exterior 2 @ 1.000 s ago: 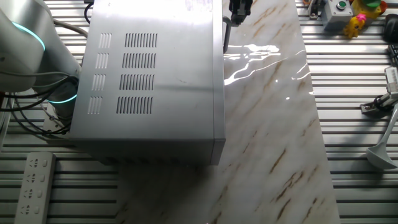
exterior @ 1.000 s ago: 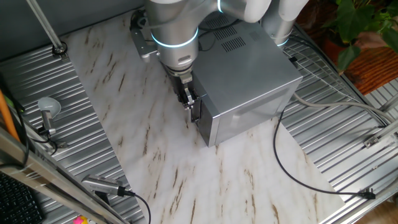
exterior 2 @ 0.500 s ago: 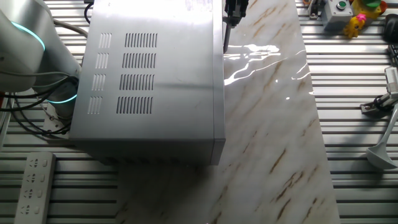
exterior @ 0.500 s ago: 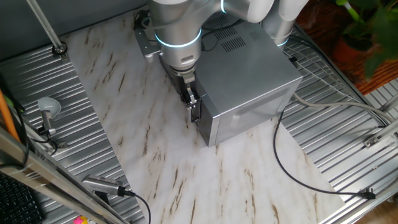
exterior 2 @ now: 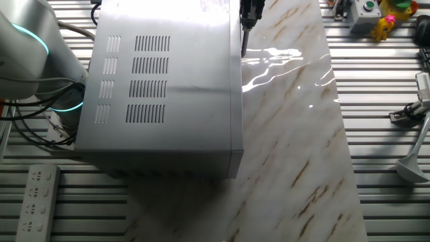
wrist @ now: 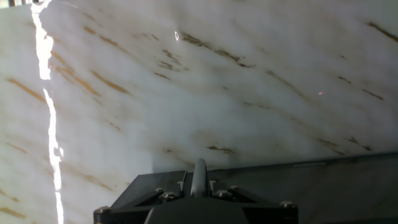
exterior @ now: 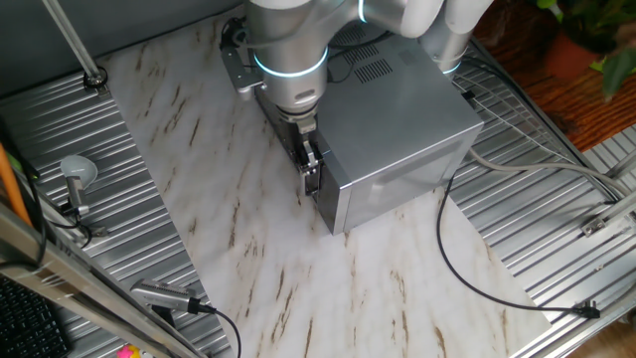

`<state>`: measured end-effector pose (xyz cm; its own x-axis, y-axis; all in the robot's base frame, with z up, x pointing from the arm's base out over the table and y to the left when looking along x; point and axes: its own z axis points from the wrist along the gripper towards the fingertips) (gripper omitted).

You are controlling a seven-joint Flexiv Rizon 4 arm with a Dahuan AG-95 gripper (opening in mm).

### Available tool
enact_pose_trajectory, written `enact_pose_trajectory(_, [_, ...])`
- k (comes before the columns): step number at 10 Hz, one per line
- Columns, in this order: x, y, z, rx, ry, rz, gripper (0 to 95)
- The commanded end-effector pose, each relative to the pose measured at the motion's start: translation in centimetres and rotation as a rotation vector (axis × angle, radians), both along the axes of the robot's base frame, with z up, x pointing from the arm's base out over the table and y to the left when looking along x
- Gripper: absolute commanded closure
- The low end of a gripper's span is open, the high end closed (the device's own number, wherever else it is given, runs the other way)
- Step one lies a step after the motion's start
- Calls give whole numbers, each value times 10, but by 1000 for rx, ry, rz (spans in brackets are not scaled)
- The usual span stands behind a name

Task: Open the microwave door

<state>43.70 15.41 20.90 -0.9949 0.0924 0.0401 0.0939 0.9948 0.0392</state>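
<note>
The microwave door (exterior: 402, 189) is the left face of the silver-grey oven, with a dark window, and it is closed. Its vertical bar handle (exterior: 316, 189) stands toward the door's near edge; in the other fixed view it is a thin bar (exterior 2: 242, 42) at the front edge. My gripper (exterior: 312, 175) hangs fingers-down right at that handle, at the oven's front left corner (exterior 2: 247, 19). The fingers look pressed together. In the hand view only a narrow silver tip (wrist: 199, 169) shows above the dark gripper body, with the marble below it. Contact with the handle cannot be told.
The oven's vented top (exterior 2: 151, 81) fills the left of the other fixed view. White marble tabletop (exterior: 229, 229) lies in front of the door. A black cable (exterior: 452, 268) loops at the oven's right. A power strip (exterior 2: 37, 202) and small tools (exterior: 75, 184) lie on the ribbed metal edges.
My gripper has shifted sideways toward the oven's front corner and now sits closer against the handle. The door has not moved.
</note>
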Motion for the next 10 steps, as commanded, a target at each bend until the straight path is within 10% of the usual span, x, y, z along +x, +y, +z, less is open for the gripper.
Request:
enact_pose_trajectory(1, [0,0,-1,-3,-7,14,950])
enact_pose_trajectory(10, [9,-6,-7,17,-3,41,950])
